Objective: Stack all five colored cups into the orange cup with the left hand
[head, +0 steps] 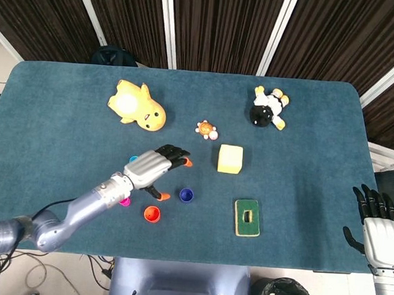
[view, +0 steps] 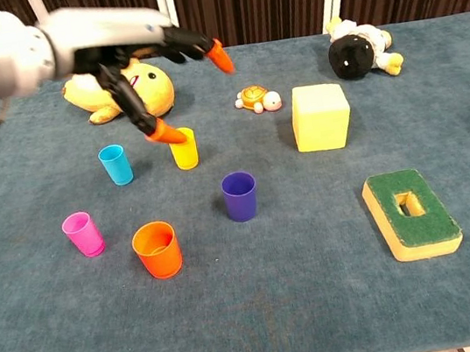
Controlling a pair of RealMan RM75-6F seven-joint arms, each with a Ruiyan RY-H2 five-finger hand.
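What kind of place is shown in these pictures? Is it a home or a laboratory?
Most likely a robot test lab, not a home. A table covered in blue cloth holds staged props: small colored cups such as the orange cup, a yellow plush toy and a sponge. Cables hang below the table edge.

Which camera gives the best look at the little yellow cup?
The chest view: the yellow cup stands in full side view on the table, just behind the left hand's orange thumb tip. In the head view that hand covers it completely.
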